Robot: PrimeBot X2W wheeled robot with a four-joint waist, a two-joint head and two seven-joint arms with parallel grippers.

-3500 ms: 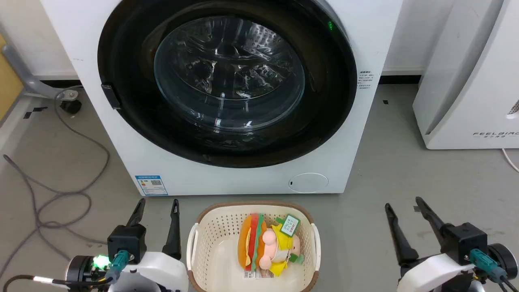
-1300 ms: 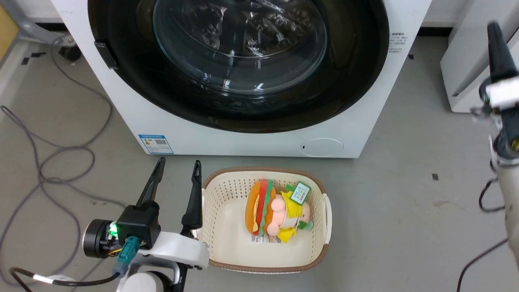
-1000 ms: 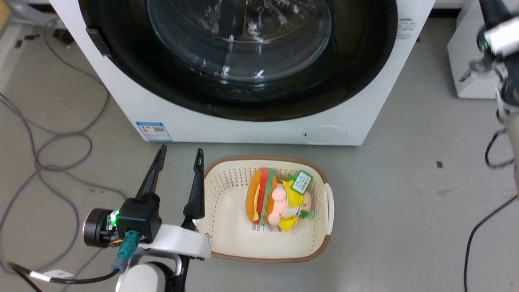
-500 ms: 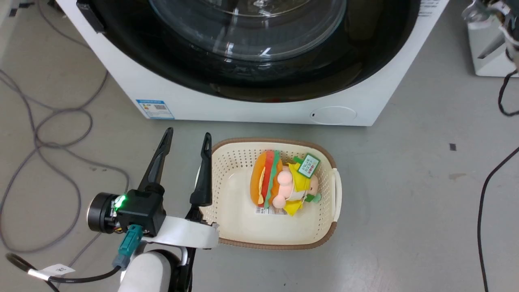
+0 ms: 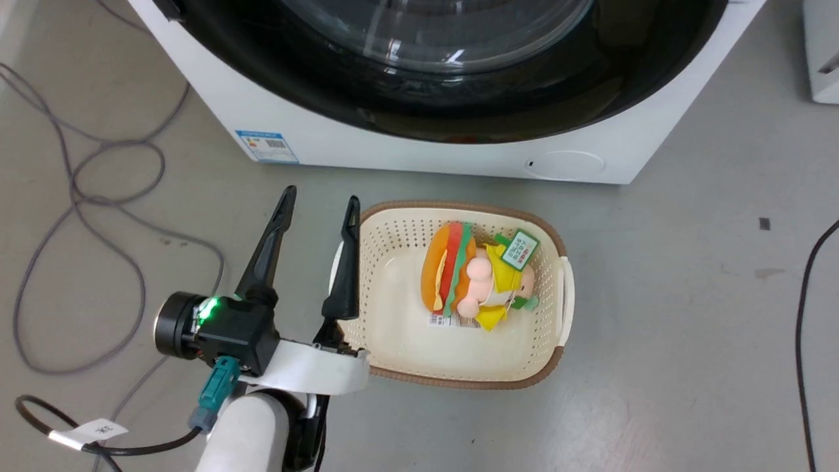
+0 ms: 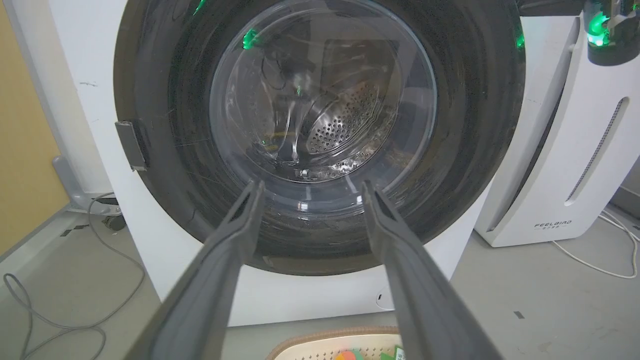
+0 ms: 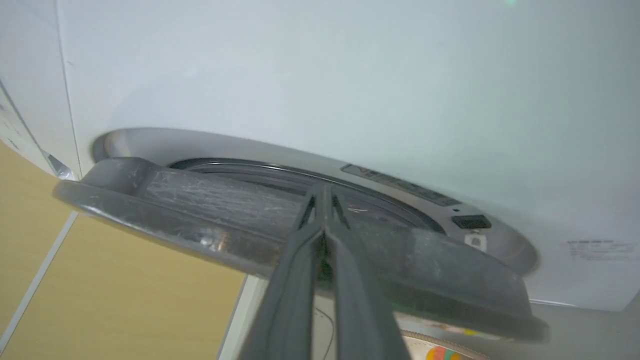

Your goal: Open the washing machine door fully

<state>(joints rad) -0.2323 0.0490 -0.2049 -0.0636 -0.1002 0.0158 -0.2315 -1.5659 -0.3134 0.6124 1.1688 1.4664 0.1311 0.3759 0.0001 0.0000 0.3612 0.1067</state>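
Note:
The white washing machine (image 5: 459,154) stands ahead, and its round black door (image 6: 165,100) with the clear glass bowl fills its front. In the right wrist view I see the door (image 7: 200,200) edge-on, its rim standing a little off the white front (image 7: 320,75). My right gripper (image 7: 324,189) is shut, with nothing between its fingers. Its tips rest at the door's rim on the machine side. My left gripper (image 5: 321,196) hangs open low over the floor, left of the basket, pointing at the door (image 6: 312,186).
A cream basket (image 5: 459,208) holding a burger plush toy (image 5: 452,278) sits on the floor right before the machine. Grey cables (image 5: 98,151) loop at the left and a black cable (image 5: 803,314) runs at the right. A white FEELBIRD appliance (image 6: 575,150) stands right of the machine.
The head camera has dipped and shifted, so the machine sits higher in the picture. My right arm has risen out of the head view's top right. The left gripper stays open.

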